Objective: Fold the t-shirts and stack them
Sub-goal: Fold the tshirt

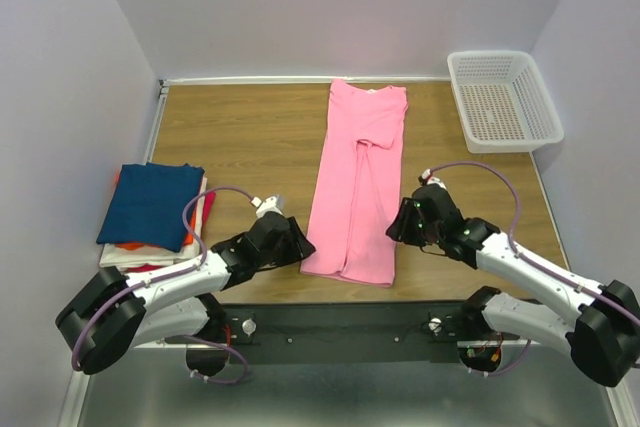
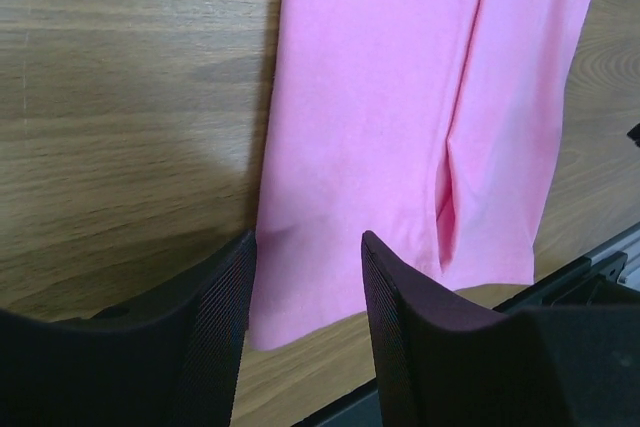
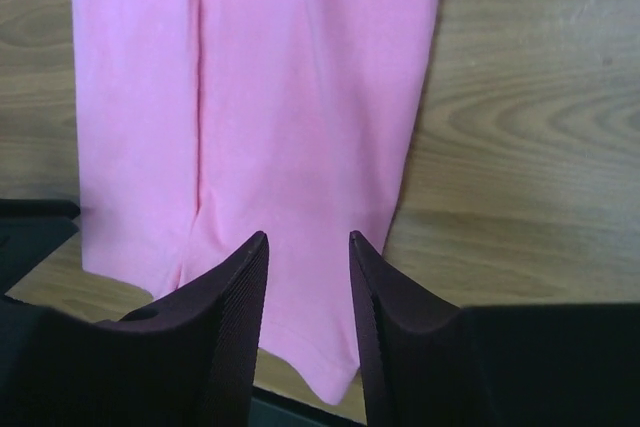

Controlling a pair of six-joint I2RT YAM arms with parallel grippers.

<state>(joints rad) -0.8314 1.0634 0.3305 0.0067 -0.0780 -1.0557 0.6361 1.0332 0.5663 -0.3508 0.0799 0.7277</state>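
A bright pink t-shirt [image 1: 358, 182] lies flat in the middle of the table, folded lengthwise into a long narrow strip with both sides turned in. My left gripper [image 1: 300, 245] hovers at its near left corner, jaws apart; in the left wrist view that corner of the pink shirt [image 2: 400, 97] shows between and beyond the left gripper [image 2: 308, 242]. My right gripper [image 1: 398, 222] sits at the strip's near right edge, also open. The right wrist view has the pink hem [image 3: 280, 77] under the right gripper [image 3: 308, 239]. Neither holds cloth.
A stack of folded t-shirts [image 1: 150, 205] with a dark blue one on top and red and orange edges beneath sits at the left. A white mesh basket [image 1: 503, 99] stands at the far right. The table's near edge [image 1: 330, 297] runs just below the pink hem.
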